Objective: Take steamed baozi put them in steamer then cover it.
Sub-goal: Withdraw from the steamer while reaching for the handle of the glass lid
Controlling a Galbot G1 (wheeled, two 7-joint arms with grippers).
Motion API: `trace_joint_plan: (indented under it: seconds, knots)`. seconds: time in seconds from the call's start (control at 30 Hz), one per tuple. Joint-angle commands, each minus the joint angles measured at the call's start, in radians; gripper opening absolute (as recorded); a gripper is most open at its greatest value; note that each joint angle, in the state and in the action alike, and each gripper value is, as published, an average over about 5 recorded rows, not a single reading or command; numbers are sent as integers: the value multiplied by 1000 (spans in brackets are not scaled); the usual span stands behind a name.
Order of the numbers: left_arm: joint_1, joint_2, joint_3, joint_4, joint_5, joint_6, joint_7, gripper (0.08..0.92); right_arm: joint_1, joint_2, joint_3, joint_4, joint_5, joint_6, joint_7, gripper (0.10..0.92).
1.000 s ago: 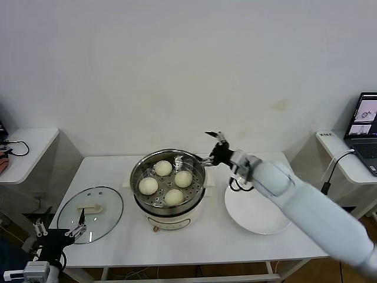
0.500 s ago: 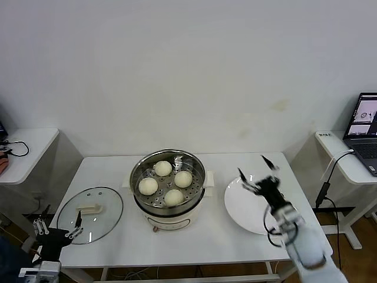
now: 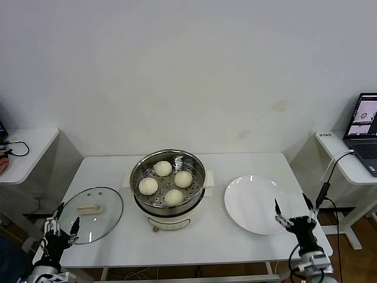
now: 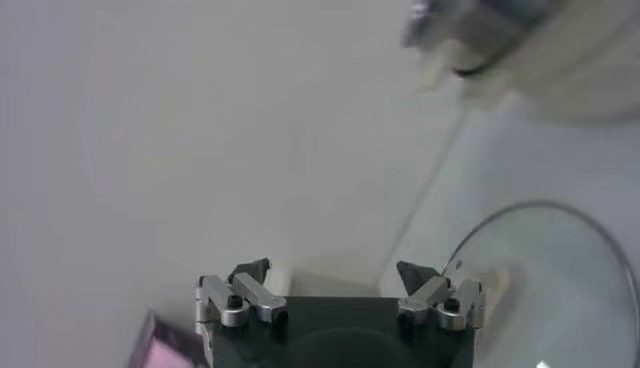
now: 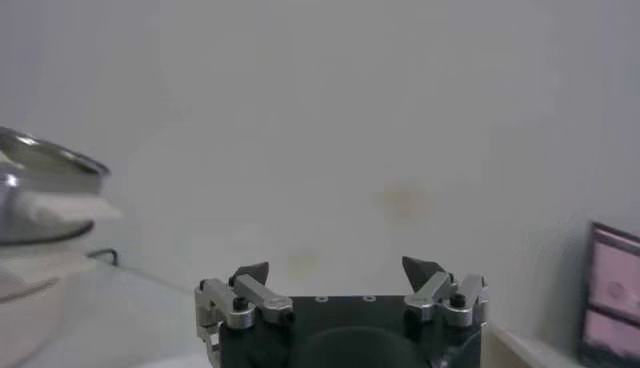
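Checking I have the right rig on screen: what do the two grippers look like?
Both match: the left gripper and right gripper each have a black body carrying two silver metal linkages with dark screws and black pointed fingertips. A black cable loops beside the right one's wrist, which is pale grey below the gripper.

Shiny, perforated steel is seen in the steamer [image 3: 168,177], set on a smooth cream plastic base; the steamed baozi [image 3: 183,178] are shown matt and smooth; clear glass with a metal rim is seen in the cover [image 3: 90,207]; a glossy white plate [image 3: 256,203] is shown.
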Motion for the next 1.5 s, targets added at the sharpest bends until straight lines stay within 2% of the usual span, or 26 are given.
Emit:
trace_joint_plan:
  seconds: [0.03, 0.67, 0.97, 1.5]
  knots:
    - [-123, 98, 68, 242, 346, -67, -30, 823, -71, 60, 78, 5, -26, 34, 5, 823]
    - [-389, 153, 197, 463, 341, -63, -28, 823, -78, 87, 76, -14, -55, 50, 8, 823]
    - [-448, 162, 229, 551, 329, -64, -22, 823, -95, 85, 85, -11, -57, 61, 7, 823]
    - [-505, 165, 265, 592, 323, -60, -16, 823, -98, 91, 88, -31, -66, 77, 7, 823]
